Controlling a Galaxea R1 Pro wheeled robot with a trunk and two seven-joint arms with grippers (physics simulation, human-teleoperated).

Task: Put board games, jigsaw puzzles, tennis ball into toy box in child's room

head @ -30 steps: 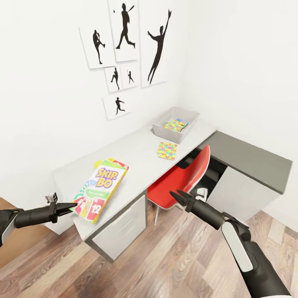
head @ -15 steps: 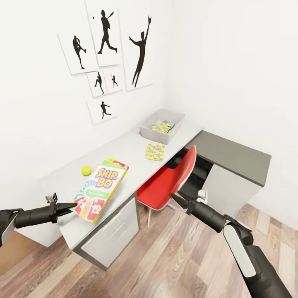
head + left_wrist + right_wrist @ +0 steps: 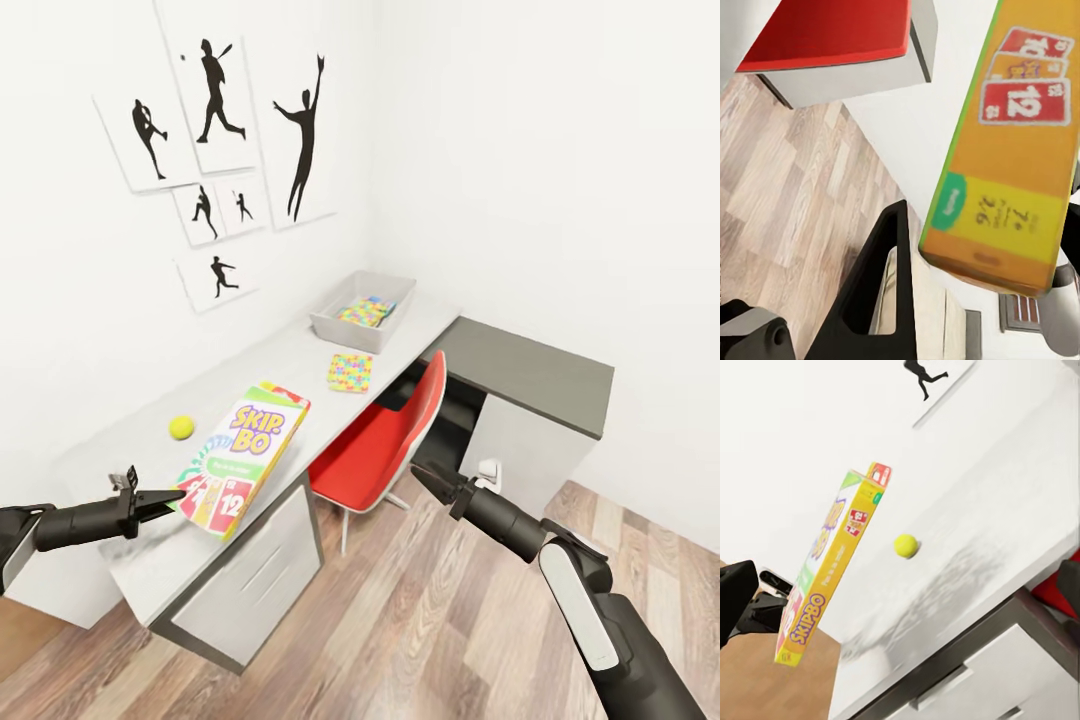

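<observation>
Orange SKIP-BO box pinched by left gripper | right gripper spread, outstretched

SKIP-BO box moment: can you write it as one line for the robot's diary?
left gripper: holds SKIP-BO box above table | right gripper: empty | tennis ball, one puzzle: on table | toy box: one puzzle inside

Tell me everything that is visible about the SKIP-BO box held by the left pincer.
The SKIP-BO box is a flat printed carton, looking like cardboard: white and green face, yellow lettering, red number cards near its lower end, orange-yellow side panels. The left pincer grips its lower end, holding it tilted in the air above the table, as the right wrist view shows. The tennis ball lies on the table beyond it, not touching.
</observation>
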